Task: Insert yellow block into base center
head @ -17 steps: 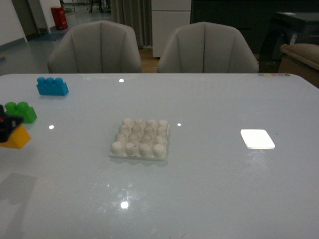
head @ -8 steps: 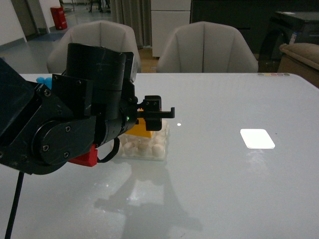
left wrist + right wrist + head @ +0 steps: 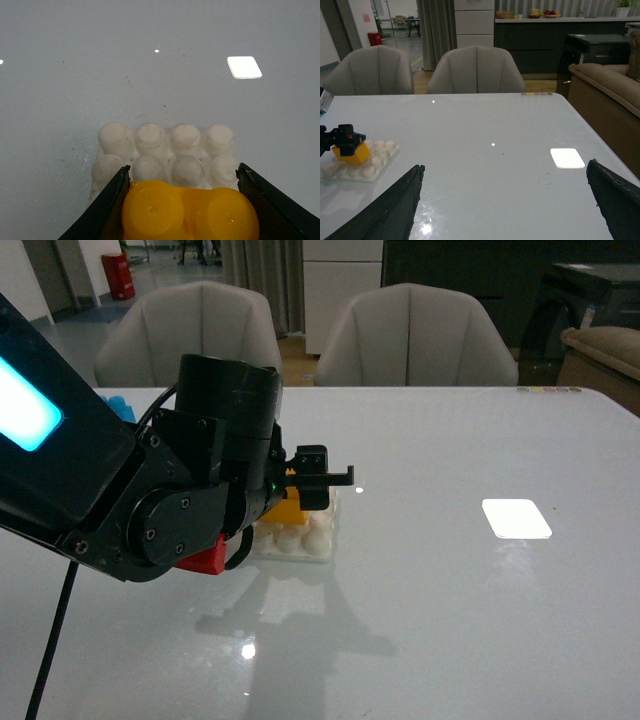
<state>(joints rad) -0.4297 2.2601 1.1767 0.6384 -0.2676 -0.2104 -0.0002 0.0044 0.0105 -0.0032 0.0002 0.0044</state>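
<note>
While clamped on the yellow block, hangs right over the base: so stands the left claw now. Sat a second back at the far left edge of the tabletop, beside the green brick, with the base bare. Hovered half a second ago over the base already, though higher; looks lower and closer to the studs now, with the arm drawn in a little.

Means the carry looks all but done. Leaves, as a judgement, only the last lowering and the press. Seems not yet seated: hangs tilted in the front view, one corner dipping toward the studs.

Grips the block end to end in the left wrist view, one dark finger at each short face, both round studs up and showing between. Covers the nearer rows of the base there, leaving two rows of four studs showing beyond. Cannot tell from that whether centred or touching. Appears in the right wrist view over the half of the base nearer the arm, so may want a small nudge forward before pressing.

Keeps the right claw spread wide and empty, well apart from the base.
</note>
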